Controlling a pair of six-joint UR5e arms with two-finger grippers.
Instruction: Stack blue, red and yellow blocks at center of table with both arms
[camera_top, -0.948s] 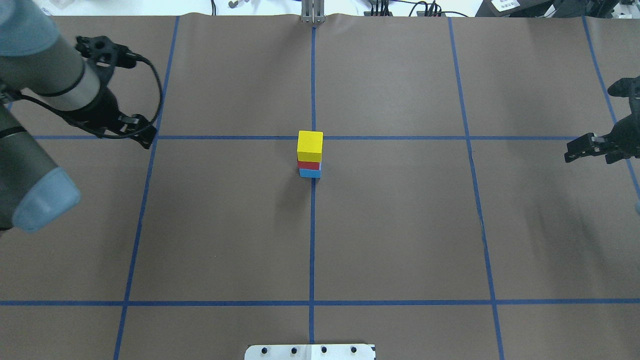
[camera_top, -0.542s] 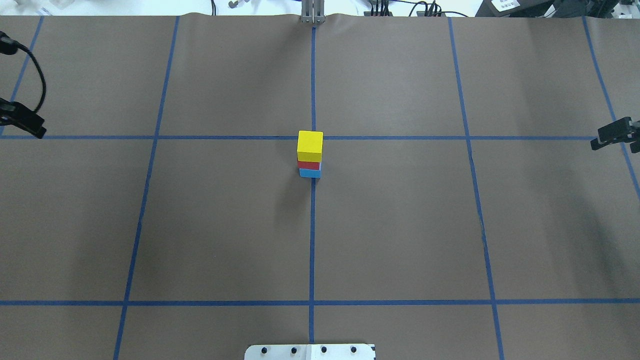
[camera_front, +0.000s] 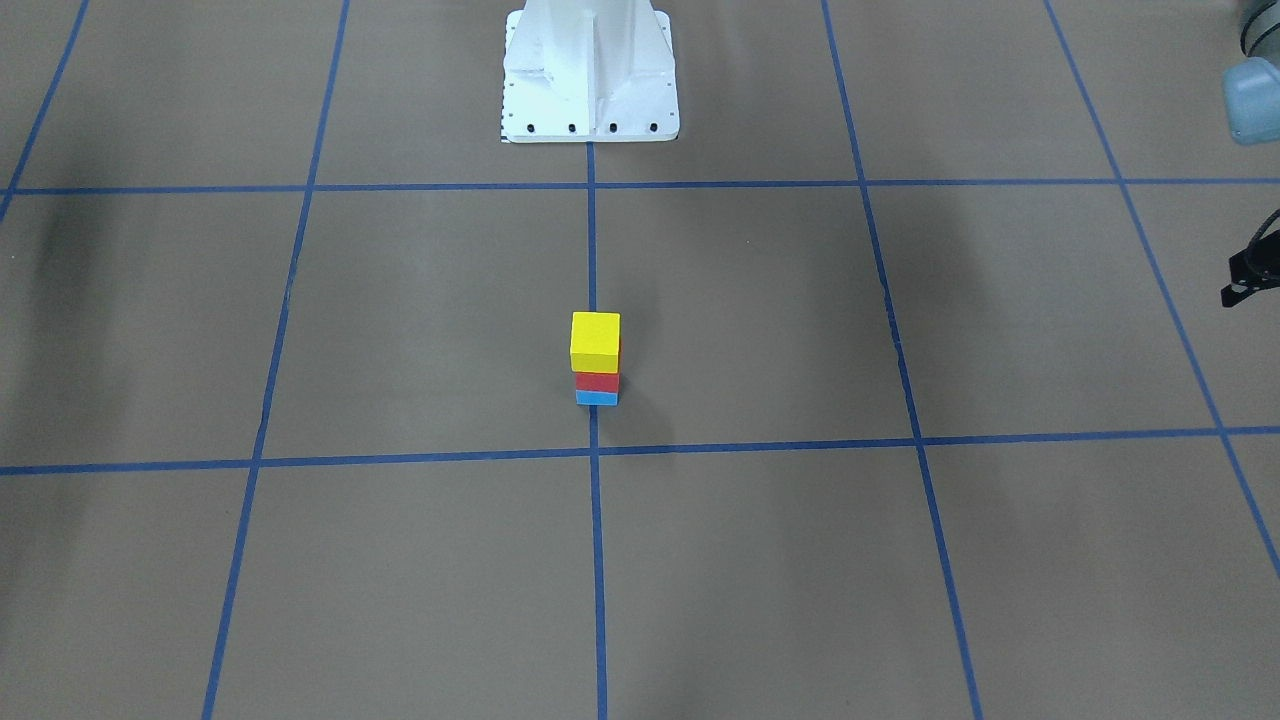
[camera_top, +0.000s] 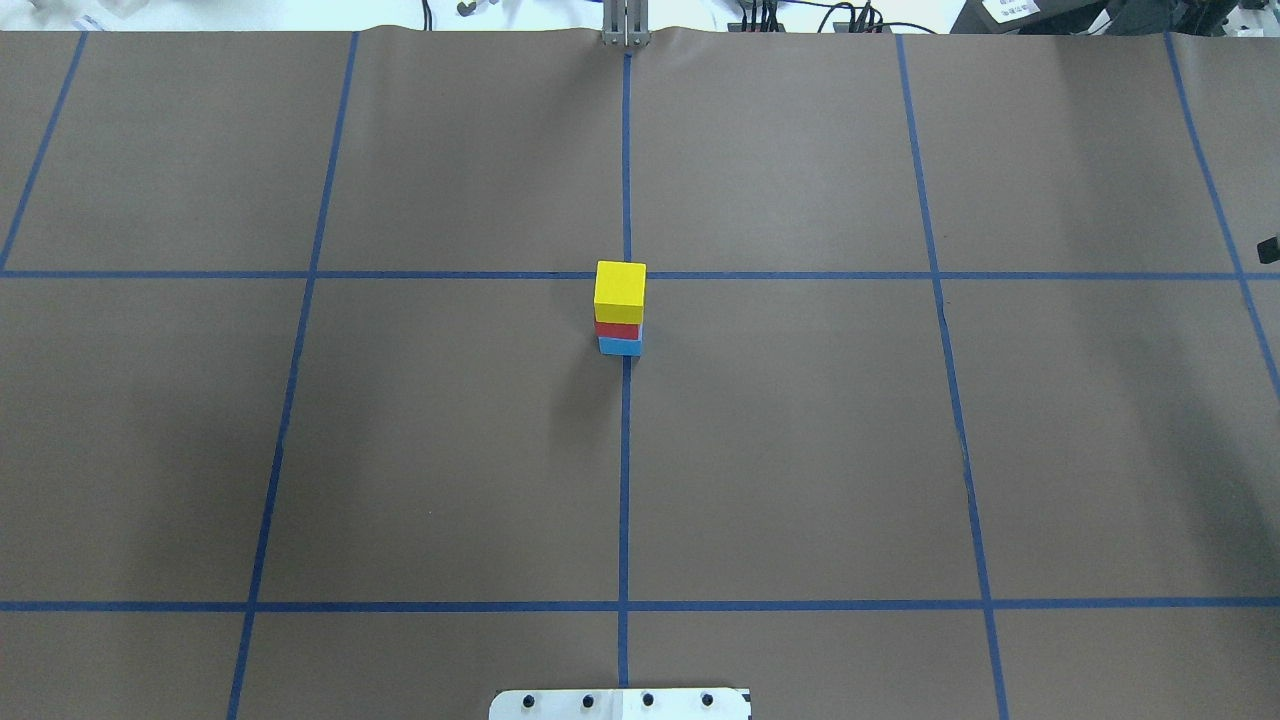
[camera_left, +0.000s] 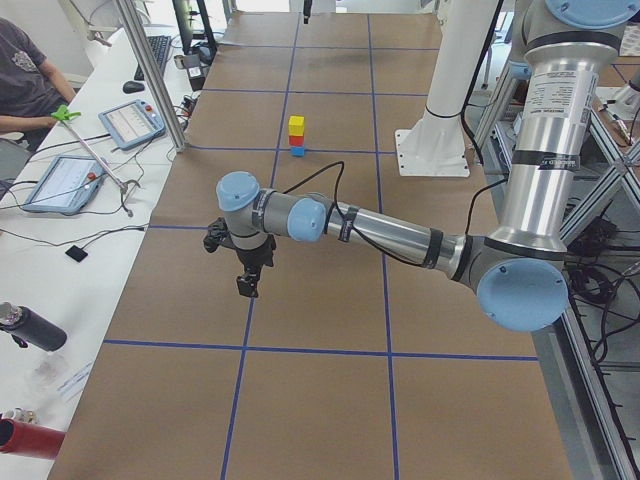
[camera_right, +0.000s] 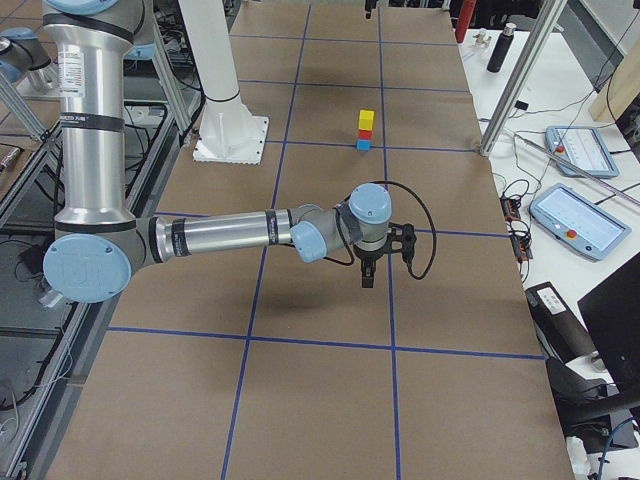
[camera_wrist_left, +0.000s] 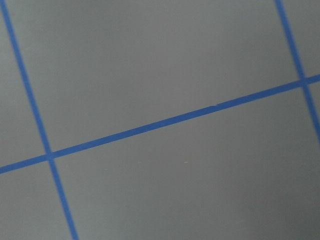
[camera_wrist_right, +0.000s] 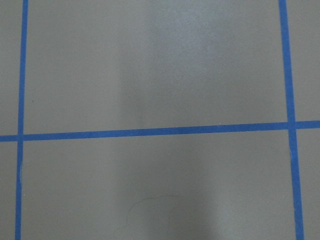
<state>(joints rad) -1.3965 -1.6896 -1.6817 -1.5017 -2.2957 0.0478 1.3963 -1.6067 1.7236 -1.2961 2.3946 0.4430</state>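
Note:
A yellow block (camera_top: 620, 288) sits on a red block (camera_top: 618, 329), which sits on a blue block (camera_top: 620, 346). The stack stands upright at the table's centre on the tape cross, and also shows in the front-facing view (camera_front: 595, 340). My left gripper (camera_left: 247, 283) hangs over the table far to the left of the stack. My right gripper (camera_right: 367, 277) hangs far to the right. Both hold nothing that I can see, and I cannot tell whether they are open or shut. Both wrist views show only brown paper and blue tape.
The white robot base (camera_front: 590, 70) stands at the table's near edge behind the stack. Blue tape lines (camera_top: 625, 450) divide the brown paper (camera_top: 800, 450) into a grid. Tablets (camera_left: 130, 122) and an operator (camera_left: 25, 80) are beside the far edge.
Both arms have drawn back outward from the centre. The left arm has left the overhead view and only a tip of the right shows at its edge. The stack has not moved.

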